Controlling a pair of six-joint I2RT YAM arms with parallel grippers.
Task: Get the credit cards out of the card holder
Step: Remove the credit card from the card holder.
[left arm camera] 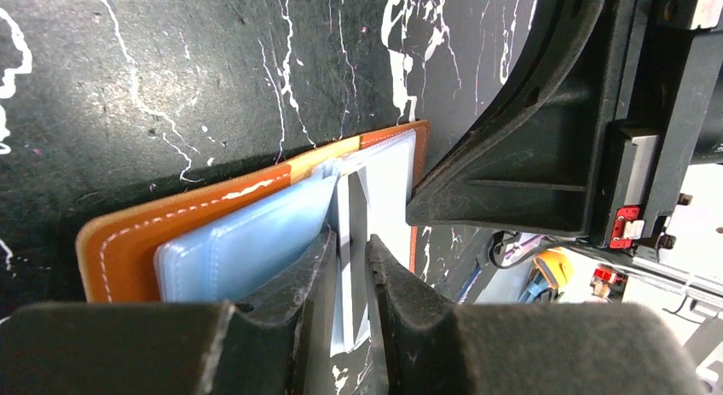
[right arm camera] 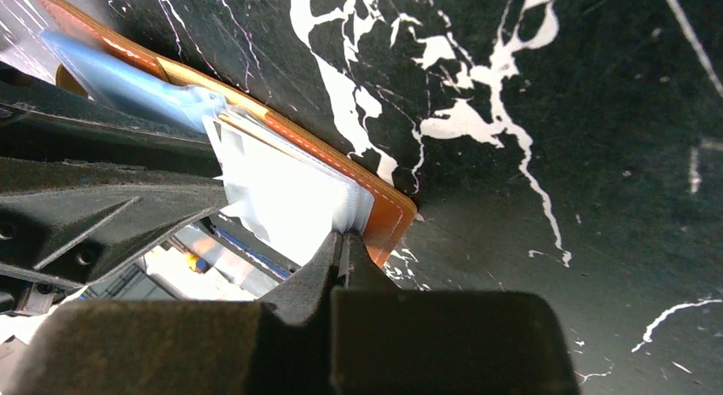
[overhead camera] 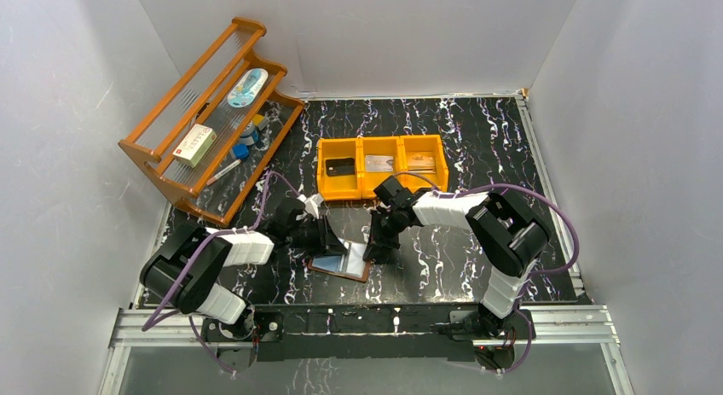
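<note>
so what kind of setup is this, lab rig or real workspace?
Likely a lab test cell: plain white walls box in a black marbled tabletop, and staged props sit on it, namely an orange three-compartment bin and a wooden rack.

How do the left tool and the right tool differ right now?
The left tool shows a narrow gap between its fingers, astride a clear pocket of the card holder; the right tool is shut, at the holder's corner. The left comes from the holder's left, the right from its right. Both are black.

Brown card holder (overhead camera: 341, 264) open flat on table; 3 credit cards (overhead camera: 340, 166) in bin compartments.
</note>
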